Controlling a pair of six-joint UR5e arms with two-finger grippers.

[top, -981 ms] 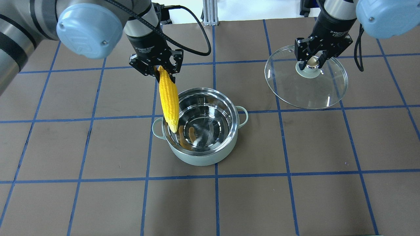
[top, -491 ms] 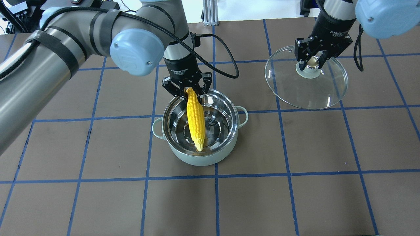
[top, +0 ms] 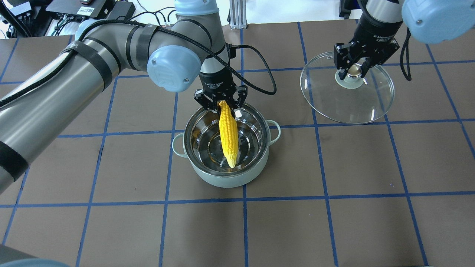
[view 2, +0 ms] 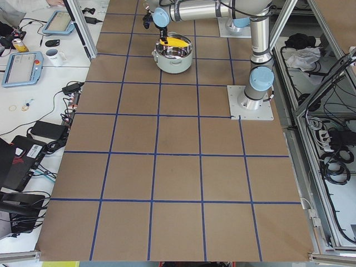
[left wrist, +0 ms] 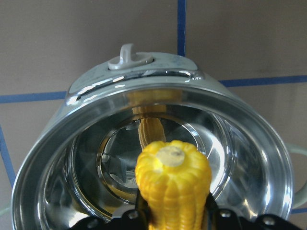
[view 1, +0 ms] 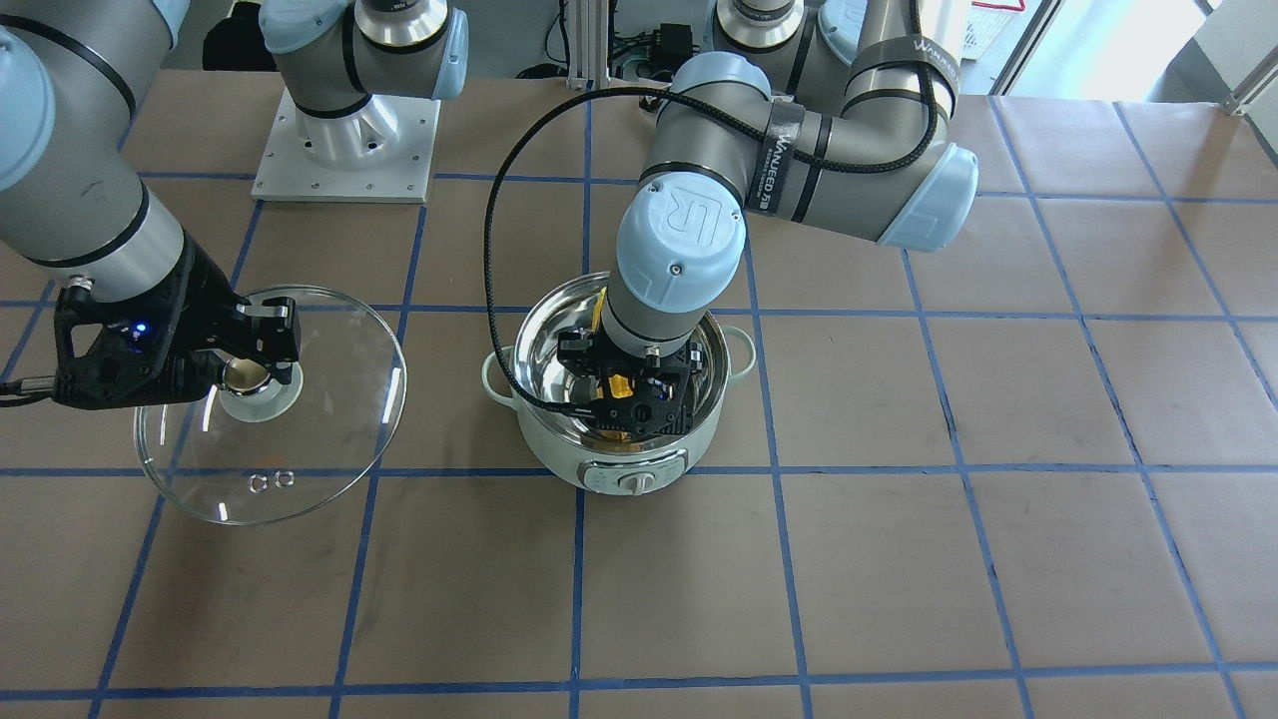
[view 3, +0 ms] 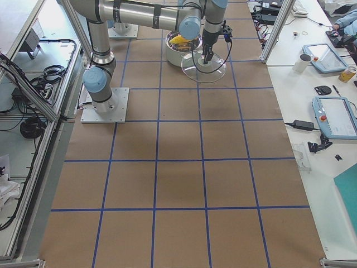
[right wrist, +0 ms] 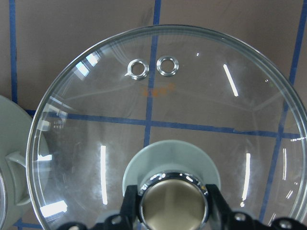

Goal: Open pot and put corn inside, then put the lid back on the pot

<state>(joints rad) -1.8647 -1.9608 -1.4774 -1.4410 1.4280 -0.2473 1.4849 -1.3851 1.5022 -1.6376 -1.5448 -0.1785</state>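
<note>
where left gripper (top: 222,105) clamps, corn (top: 228,135) hangs below

1. Frame centre: the corn (top: 228,135), clamped by the left gripper (top: 221,106), slants across the pot (top: 222,180)'s mouth.
2. Upper right: the lid (top: 345,104), pinched by the right gripper (top: 353,70), blocks passage.
3. The table (top: 334,230) between pot and lid, and along the bottom, lies open.

One pot (top: 222,181), one corn cob (top: 228,135), one lid (top: 345,105) with two vent holes (right wrist: 137,68), and two robot arms (top: 74,81)
</note>
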